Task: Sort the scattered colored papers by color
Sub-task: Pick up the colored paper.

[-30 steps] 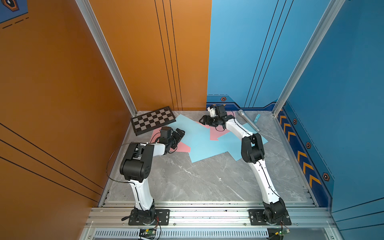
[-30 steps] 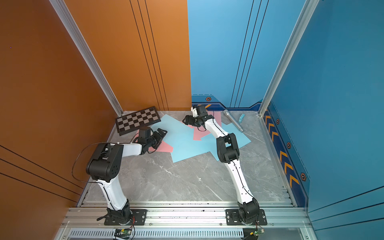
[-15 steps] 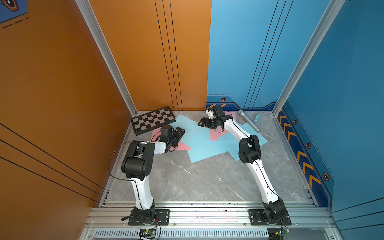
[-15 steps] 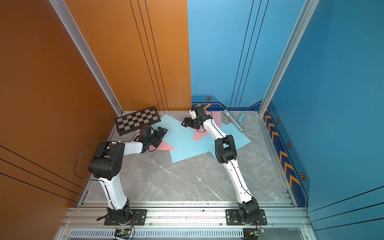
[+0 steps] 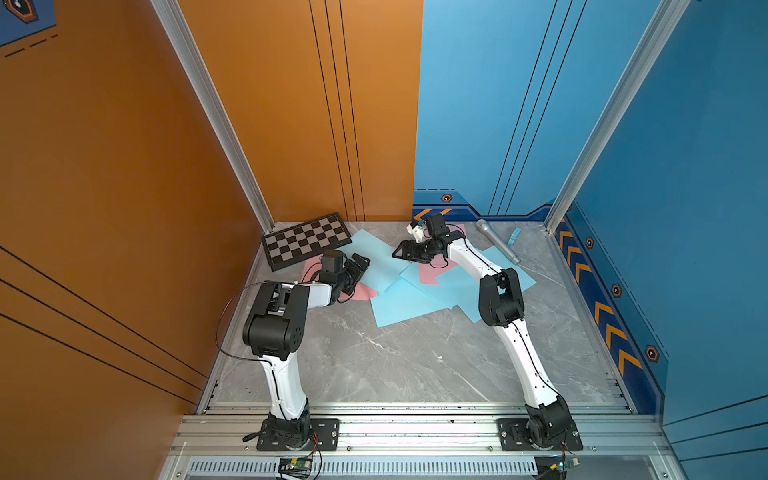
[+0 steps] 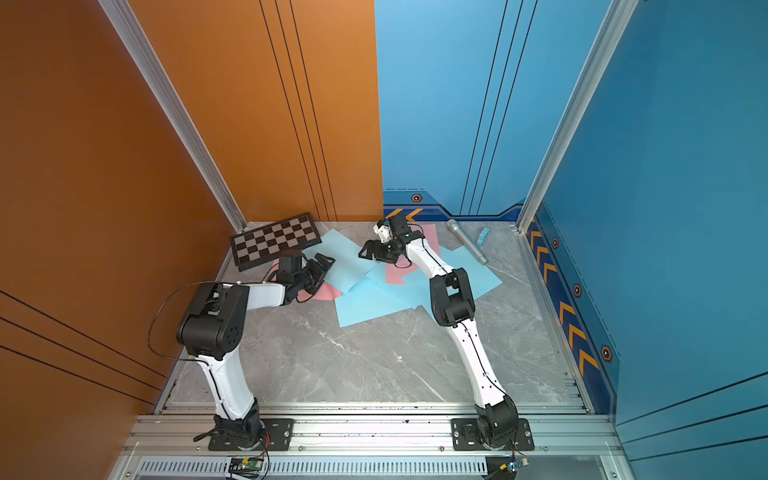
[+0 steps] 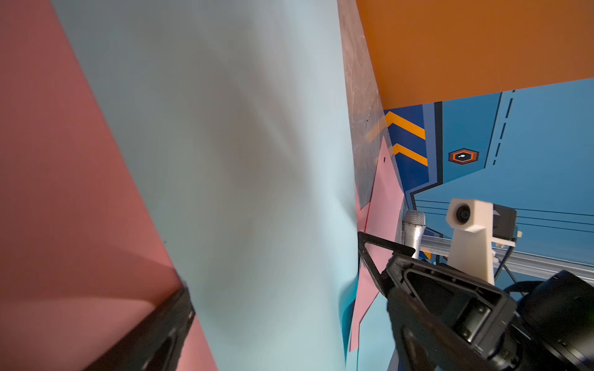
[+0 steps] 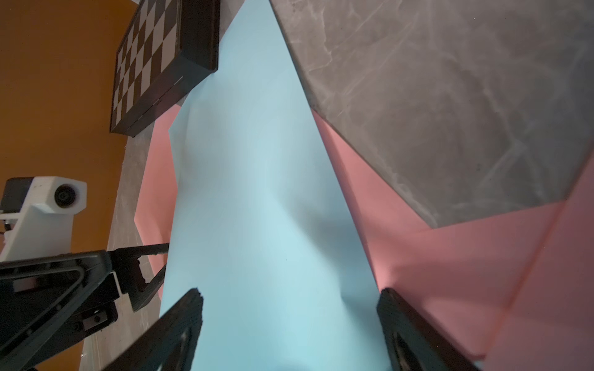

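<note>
right gripper (image 5: 402, 252) is swinging away from the back wall toward the left gripper (image 5: 360, 266), jaws widening as it goes.
Both grippers are hanging spread and gripping nothing, facing each other across one blue sheet (image 5: 377, 259). That sheet is lying slightly buckled over a pink sheet (image 5: 365, 292) beside the board (image 5: 307, 243). The papers (image 6: 374, 303) are lying in one mixed, overlapping pile at the back of the table (image 5: 415, 365), so sorting is looking barely begun. I'm reading this as lining up to take that blue sheet.
</note>
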Action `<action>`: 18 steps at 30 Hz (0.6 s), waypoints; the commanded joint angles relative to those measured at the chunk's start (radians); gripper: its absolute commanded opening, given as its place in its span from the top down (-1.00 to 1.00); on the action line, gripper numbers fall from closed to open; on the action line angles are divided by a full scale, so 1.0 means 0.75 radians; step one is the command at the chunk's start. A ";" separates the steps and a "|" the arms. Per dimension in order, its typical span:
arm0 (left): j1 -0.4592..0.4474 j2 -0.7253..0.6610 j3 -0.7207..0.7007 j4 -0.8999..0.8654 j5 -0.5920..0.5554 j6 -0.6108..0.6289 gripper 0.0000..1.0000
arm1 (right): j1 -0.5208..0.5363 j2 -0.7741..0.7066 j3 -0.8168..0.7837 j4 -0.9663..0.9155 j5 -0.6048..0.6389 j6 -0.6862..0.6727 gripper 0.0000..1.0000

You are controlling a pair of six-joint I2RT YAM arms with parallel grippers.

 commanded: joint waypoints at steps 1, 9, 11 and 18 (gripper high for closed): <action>0.003 0.028 0.020 -0.110 0.063 0.007 -0.96 | 0.029 -0.034 -0.061 -0.138 -0.063 -0.040 -0.76; 0.006 -0.030 0.020 -0.110 0.095 0.013 -0.96 | 0.029 -0.071 -0.075 -0.136 -0.064 -0.052 -0.77; 0.009 -0.054 0.020 -0.110 0.093 0.017 -0.96 | 0.027 -0.073 -0.079 -0.136 -0.058 -0.051 -0.75; 0.024 -0.084 0.020 -0.110 0.085 0.031 -0.89 | 0.021 -0.079 -0.108 -0.130 -0.026 -0.037 -0.71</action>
